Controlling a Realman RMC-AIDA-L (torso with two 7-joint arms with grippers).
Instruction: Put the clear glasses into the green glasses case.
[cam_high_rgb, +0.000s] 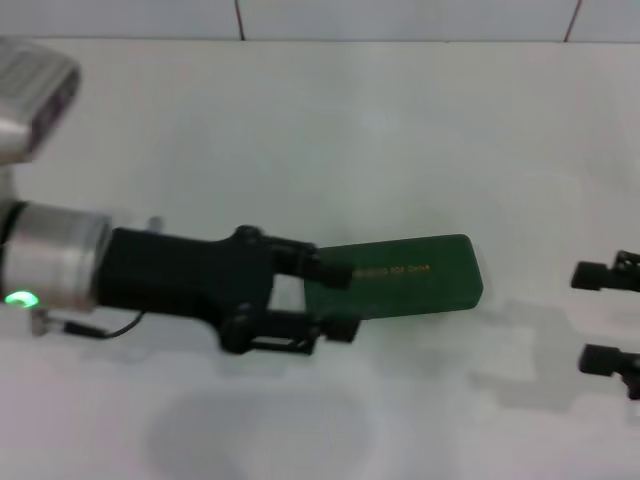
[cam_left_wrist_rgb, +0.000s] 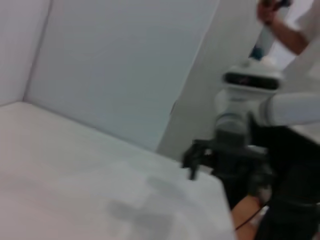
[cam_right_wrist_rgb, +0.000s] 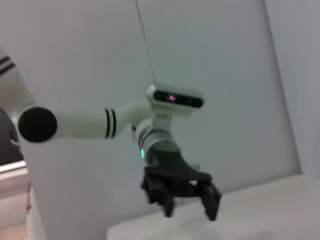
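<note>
Left gripper (cam_high_rgb: 340, 300) slightly open over near end of green glasses case (cam_high_rgb: 410, 275), lid apparently down (gold lettering showing), moving high above it. Clear glasses not visible. Right gripper (cam_high_rgb: 605, 318) moving at table's right edge, fingers apart.

Left arm: white tubular link with two black bands near one joint and a round black end cap, leading to a silver metal wrist cylinder bearing a small green light. A thin black cable loops beneath the wrist. Left pincer (cam_high_rgb: 342, 300): matte black housing with two slim black fingers ending in blocky tips. A pale grey camera housing with a dark front strip sits on the wrist. Right pincer (cam_high_rgb: 606, 318): black fingertips.
</note>
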